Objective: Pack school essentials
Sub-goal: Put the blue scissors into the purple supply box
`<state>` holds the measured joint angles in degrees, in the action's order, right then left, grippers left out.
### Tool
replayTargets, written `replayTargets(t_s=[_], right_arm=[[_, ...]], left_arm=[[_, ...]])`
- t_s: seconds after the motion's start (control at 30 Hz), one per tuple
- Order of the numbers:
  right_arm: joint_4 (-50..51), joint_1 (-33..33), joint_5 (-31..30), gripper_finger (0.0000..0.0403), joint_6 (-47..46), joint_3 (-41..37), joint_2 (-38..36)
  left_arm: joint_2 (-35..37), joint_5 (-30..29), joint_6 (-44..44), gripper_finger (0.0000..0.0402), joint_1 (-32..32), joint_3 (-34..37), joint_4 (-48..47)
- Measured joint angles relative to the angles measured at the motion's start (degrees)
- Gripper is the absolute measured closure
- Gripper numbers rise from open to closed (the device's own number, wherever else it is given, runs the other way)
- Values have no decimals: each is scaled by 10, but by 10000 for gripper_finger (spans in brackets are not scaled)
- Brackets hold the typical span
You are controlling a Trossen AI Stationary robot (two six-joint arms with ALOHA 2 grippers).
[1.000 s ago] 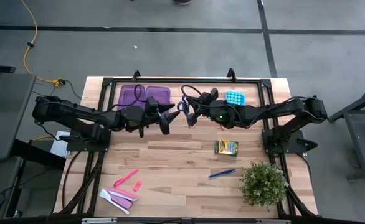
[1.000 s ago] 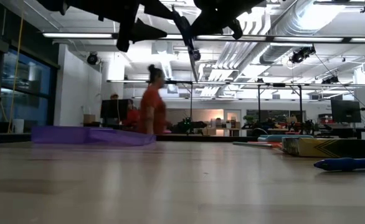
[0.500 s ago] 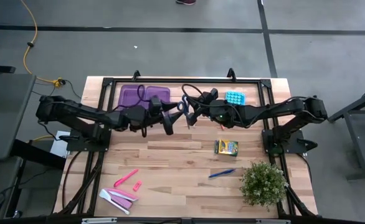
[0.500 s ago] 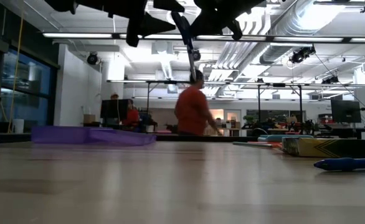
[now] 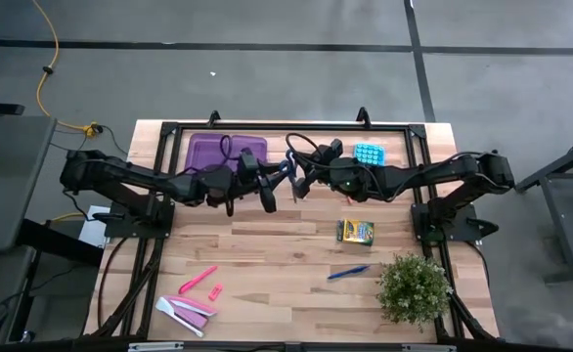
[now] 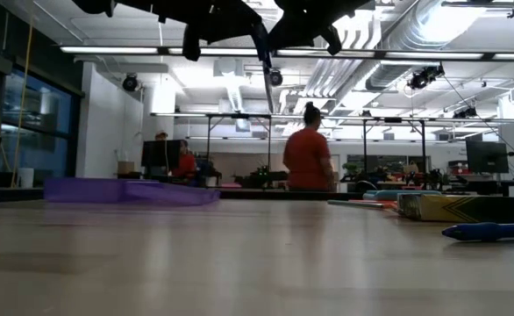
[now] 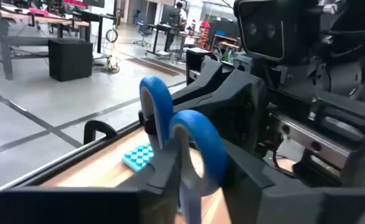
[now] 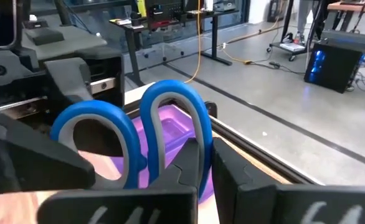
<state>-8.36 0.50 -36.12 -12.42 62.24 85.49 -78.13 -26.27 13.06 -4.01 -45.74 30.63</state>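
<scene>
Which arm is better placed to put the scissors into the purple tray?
Left, probably. The tray lies on the left arm's side, just beside the left gripper, which is at the scissors. The right gripper holds them but would have to reach across the left arm.

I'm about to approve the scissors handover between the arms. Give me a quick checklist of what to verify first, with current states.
1. Right gripper grips the blue-handled scissors: ok, its fingers are closed on them.
2. Left gripper at the handles: ok, its fingers flank the loops.
3. Left gripper closed on the scissors: not yet, it is still closing.
4. Scissors off the table: ok, they hang high in the low view.
5. Purple tray uncovered: not ok, the left arm overlaps it.
</scene>
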Motion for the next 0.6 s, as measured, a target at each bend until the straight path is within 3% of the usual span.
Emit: replayTargets(t_s=[0.17,0.6], right_arm=[[6,1,8,403,9,-1,0],[5,-1,74,402,9,-1,0]], left_arm=[[3,50,2,354,1,0,-9],[4,135,-18,378,1,0,-8]])
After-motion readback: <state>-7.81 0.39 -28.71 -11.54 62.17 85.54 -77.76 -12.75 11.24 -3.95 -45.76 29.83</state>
